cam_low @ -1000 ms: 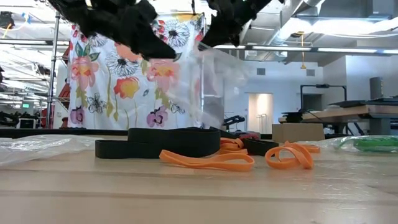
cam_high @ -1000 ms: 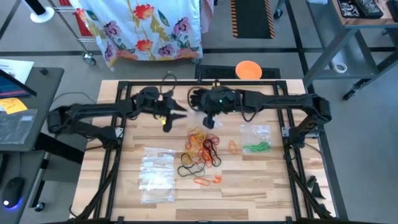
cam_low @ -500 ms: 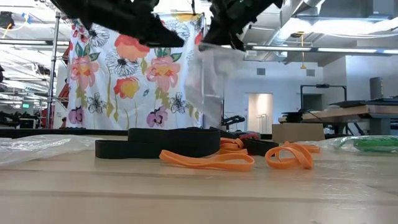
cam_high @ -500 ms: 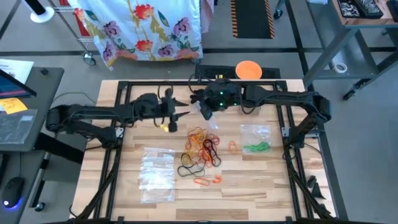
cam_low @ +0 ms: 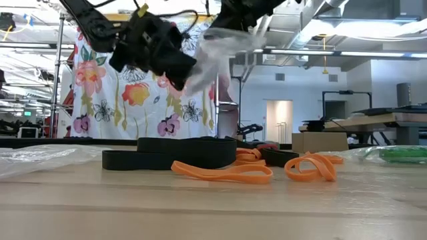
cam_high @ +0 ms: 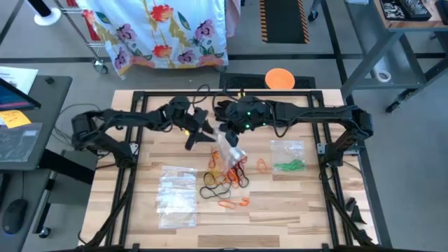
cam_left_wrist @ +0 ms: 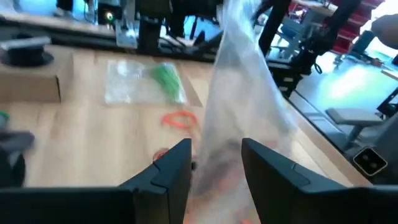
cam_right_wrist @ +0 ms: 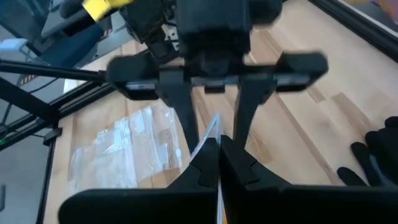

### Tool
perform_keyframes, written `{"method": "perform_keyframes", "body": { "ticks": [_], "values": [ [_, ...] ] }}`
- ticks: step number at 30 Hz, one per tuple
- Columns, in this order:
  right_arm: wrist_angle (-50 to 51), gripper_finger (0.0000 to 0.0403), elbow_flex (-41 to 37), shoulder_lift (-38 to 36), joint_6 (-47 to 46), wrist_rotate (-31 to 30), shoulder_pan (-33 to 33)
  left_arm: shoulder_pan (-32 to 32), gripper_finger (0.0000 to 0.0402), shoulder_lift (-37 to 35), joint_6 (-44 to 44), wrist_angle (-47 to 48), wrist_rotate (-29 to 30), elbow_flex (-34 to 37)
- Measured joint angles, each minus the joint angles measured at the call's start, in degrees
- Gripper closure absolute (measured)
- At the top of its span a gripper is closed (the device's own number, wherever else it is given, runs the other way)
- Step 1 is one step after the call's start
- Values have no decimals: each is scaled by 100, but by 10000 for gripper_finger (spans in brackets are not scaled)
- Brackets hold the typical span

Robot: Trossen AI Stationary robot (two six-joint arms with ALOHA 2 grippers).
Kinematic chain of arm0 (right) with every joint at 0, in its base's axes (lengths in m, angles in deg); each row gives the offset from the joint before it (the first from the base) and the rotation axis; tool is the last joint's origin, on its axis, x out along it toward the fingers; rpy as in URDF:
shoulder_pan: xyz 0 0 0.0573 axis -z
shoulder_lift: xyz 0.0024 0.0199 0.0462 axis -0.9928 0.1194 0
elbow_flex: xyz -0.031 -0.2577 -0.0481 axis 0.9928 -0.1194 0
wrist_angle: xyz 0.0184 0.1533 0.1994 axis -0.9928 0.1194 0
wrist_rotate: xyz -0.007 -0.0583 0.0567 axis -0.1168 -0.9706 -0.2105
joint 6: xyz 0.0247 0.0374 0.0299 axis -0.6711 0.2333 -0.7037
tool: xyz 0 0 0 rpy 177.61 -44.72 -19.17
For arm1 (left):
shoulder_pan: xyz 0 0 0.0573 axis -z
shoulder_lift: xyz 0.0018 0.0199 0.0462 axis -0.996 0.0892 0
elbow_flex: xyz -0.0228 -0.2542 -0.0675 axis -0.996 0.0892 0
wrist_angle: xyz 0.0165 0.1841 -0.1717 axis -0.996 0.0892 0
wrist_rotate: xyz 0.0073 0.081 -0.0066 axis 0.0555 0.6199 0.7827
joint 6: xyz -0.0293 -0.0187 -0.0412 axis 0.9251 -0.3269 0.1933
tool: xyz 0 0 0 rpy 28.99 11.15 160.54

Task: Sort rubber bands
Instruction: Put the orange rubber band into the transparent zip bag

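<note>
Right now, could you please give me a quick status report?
Right claw shut on clear bag, held aloft. Left claw open around the bag. Rubber bands loose on table beneath. Nothing blocking.

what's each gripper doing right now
Left gripper: open around the clear plastic bag.
Right gripper: shut on the bag's edge.

No readable text in any view

We find no words, labels, brands or numbers that we can read. We see only a yellow tag (cam_right_wrist: pixel 102 6) on the left arm near its gripper and sticky notes (cam_high: pixel 15 117) on the desk to the left of the wooden table (cam_high: pixel 294 203), and neither shows legible writing.
</note>
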Motion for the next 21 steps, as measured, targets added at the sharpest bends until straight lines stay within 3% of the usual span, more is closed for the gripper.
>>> {"method": "perform_keyframes", "body": {
  "ticks": [3,9,11,16,21],
  "values": [
    [-25,403,0,0,25,0,2,2,262,200,-9,-10,-83,0],
    [-51,403,0,0,133,-36,70,4,267,497,-156,-4,-974,0],
    [-48,403,0,0,259,18,83,29,287,541,-214,-27,-999,0],
    [-63,387,0,0,1222,24,63,90,387,541,-293,-71,-1464,0],
    [-169,355,0,0,2342,24,61,246,400,541,-118,-266,-1620,0]
  ]
}}
